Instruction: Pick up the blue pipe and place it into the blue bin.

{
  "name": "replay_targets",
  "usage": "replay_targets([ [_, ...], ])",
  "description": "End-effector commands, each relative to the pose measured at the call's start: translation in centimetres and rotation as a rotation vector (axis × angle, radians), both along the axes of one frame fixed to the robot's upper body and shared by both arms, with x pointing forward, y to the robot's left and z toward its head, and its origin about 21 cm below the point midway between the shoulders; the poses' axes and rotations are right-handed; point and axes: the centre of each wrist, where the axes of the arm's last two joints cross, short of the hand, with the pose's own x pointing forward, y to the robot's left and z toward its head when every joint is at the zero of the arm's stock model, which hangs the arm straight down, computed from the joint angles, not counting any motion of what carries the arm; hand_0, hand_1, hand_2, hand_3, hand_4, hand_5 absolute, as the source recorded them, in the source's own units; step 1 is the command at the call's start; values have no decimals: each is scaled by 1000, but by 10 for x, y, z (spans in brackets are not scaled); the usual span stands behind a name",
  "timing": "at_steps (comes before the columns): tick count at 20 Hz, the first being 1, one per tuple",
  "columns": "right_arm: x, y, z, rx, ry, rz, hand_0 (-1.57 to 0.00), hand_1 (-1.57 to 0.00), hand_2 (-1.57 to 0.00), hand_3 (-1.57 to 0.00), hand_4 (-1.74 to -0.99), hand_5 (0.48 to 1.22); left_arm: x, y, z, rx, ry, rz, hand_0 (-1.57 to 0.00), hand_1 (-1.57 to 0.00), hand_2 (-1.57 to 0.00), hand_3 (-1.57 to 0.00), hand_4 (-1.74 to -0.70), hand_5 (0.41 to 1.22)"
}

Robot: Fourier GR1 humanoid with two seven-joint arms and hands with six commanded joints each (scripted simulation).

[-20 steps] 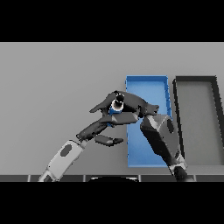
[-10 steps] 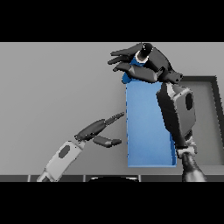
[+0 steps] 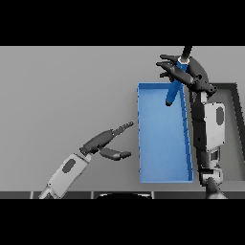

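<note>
While the blue pipe (image 3: 174, 89) hangs tilted over the far end of the blue bin (image 3: 162, 178), its lower tip above the bin floor, the right hand (image 3: 187, 72) holds it with fingers curled round its upper part. Step in hand, by judgement: the placing. The next move calls for lowering the pipe inside the bin walls, then uncurling the fingers. The left hand (image 3: 103, 141) is idle, fingers straight, over the grey table (image 3: 62, 95) just left of the bin. A dark bin (image 3: 231, 134) stands to the right
</note>
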Motion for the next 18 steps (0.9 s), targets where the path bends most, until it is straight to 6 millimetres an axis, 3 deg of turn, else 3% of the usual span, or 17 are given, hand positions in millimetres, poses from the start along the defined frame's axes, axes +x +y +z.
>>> replay_targets([
  [1,-1,-4,-10,-14,39,-32,-1571,-1571,-1571,-1571,-1499,1221,3,2,1,6,2,7,1,1,1,1,-827,464],
  [6,-16,-23,-67,-78,252,-186,-1571,-1571,-1571,-1571,-1499,1221,-1,2,-1,-9,3,-10,1,1,1,1,-829,470],
  [8,-23,-27,-85,-116,316,-202,-1571,-1571,-1571,-1080,-1586,1221,0,2,-1,4,-1,-1,1,1,1,1,-826,470],
  [9,-28,-27,-94,-143,344,-198,-1571,-1571,-1571,-1178,-1569,1221,-2,-1,1,-3,1,-5,1,1,1,1,-827,471],
  [12,-37,-23,-117,-221,434,-193,-1571,-1571,-1571,-693,-1653,1205,-3,-3,-1,6,2,3,1,1,1,1,-826,475],
  [14,-42,-25,-132,-258,511,-221,-1571,-1571,-1571,-1009,-1583,1199,-2,0,-1,0,6,1,1,1,1,1,-827,474],
  [15,-40,-24,-138,-238,562,-241,-1465,-1382,-1333,-807,-1534,1190,-1,1,-1,0,3,5,1,1,1,1,-829,474],
  [16,-39,-28,-140,-238,606,-236,-1172,-1106,-1066,-646,-1477,1178,-1,-1,0,5,5,6,1,1,1,1,-830,476],
  [18,-37,-21,-143,-229,691,-227,-749,-707,-682,-413,-1344,1172,-3,-1,2,2,-2,-6,1,1,1,1,-828,476],
])
